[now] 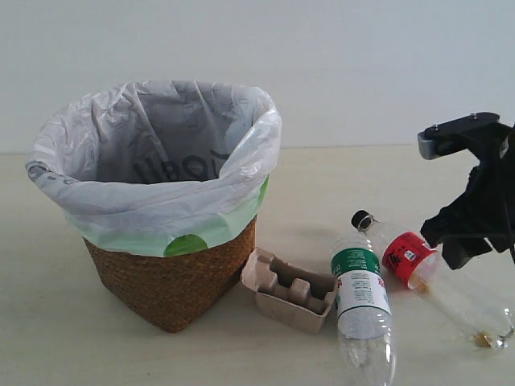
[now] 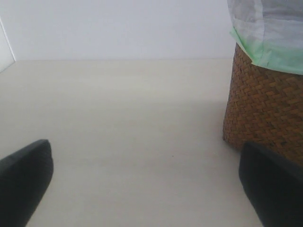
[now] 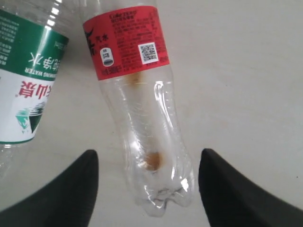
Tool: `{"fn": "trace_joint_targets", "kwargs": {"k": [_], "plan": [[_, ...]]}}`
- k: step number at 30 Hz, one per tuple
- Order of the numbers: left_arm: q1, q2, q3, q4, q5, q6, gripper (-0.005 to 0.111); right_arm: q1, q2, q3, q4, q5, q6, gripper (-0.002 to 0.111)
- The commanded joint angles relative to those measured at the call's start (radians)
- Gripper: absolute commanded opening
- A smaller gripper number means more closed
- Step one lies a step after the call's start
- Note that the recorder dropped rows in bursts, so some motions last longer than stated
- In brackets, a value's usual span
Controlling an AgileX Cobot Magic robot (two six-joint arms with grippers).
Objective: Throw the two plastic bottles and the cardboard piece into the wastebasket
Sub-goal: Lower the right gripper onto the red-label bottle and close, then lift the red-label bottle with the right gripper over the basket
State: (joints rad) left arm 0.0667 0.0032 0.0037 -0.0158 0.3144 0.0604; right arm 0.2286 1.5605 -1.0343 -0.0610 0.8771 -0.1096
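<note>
**Spotter:** Where's everything lying from your seat?

**Operator:** All three pieces are on the table [image 1: 121,354], none thrown away yet. Taking the wastebasket [image 1: 173,281] as the dial's centre in the exterior view, the cardboard piece [image 1: 290,291] sits at about 4 o'clock, just beside the wicker. The green-label bottle [image 1: 360,301] lies flat beyond it, neck toward 12 and base toward 6. The red-label bottle [image 1: 430,277] lies farthest out, cap toward 10 and base toward 4.

**Spotter:** Why is your right arm parked over there?

**Operator:** I reckon the red one is the easiest first pick. It's the outermost, with bare table on its far side. My right gripper [image 3: 149,189] hangs above its lower half with its jaws part open, one finger on each side of the clear body. It isn't touching the bottle, and nothing is held. Lying on its side, the bottle may roll when one finger reaches it first, so I want it centred.

**Spotter:** And the wrist?

**Operator:** It's pitched steeply down at the table. The green label shows at the edge of that camera, so the two bottles are close up near their necks. I'd judge a grip nearer the base is safer.

**Spotter:** Left arm?

**Operator:** It's low on the other side, at about 9 o'clock from the basket. My left gripper [image 2: 147,189] is spread wide and empty over bare table, with the wicker wall just beside one finger. It's clear of the rim, so the drop path is free.
</note>
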Motion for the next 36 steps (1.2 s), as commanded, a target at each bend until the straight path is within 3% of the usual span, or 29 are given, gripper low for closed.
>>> {"fn": "trace_joint_targets", "kwargs": {"k": [1,17,36], "plan": [[-0.007,-0.003,-0.004,-0.002,-0.008,-0.009,0.108,0.002,0.031,-0.005,0.061,-0.005,-0.105,0.055],[-0.007,-0.003,-0.004,-0.002,-0.008,-0.009,0.108,0.002,0.137,-0.005,0.077,-0.028,-0.189,0.056],[-0.007,-0.003,-0.004,-0.002,-0.008,-0.009,0.108,0.002,0.309,-0.003,0.113,-0.178,-0.177,0.055]]}}
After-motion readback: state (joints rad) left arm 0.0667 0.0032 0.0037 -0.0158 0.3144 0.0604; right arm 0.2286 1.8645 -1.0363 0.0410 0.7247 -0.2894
